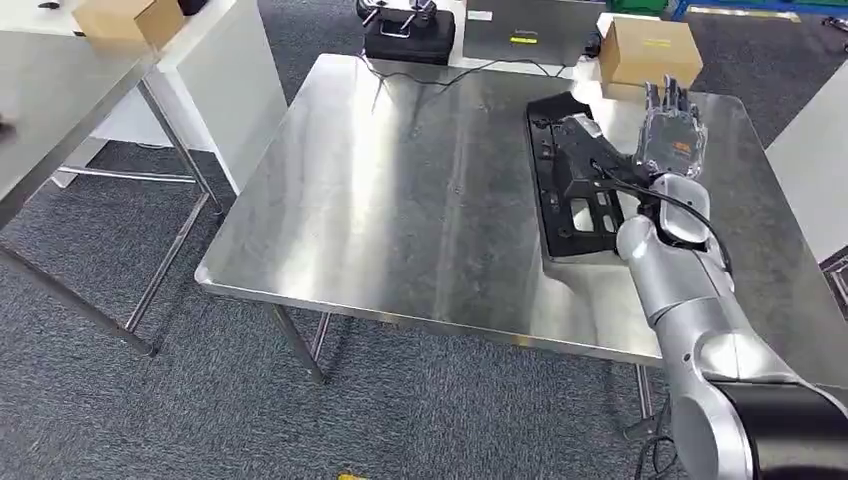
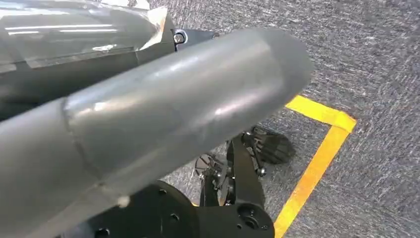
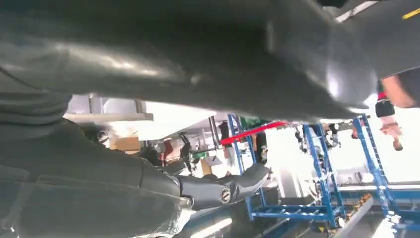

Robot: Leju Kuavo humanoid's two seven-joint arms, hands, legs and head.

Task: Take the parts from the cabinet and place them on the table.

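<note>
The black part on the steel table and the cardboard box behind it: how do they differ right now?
The black part is flat, long and dark, with cut-outs; the cardboard box is tan, blocky and closed. The part lies beside the right hand, near the table's right side; the box sits behind the far edge, beyond the hand. Only the part rests on the table.

Steel table (image 1: 400, 200) with black part (image 1: 570, 190), cardboard box (image 1: 648, 50) behind.
</note>
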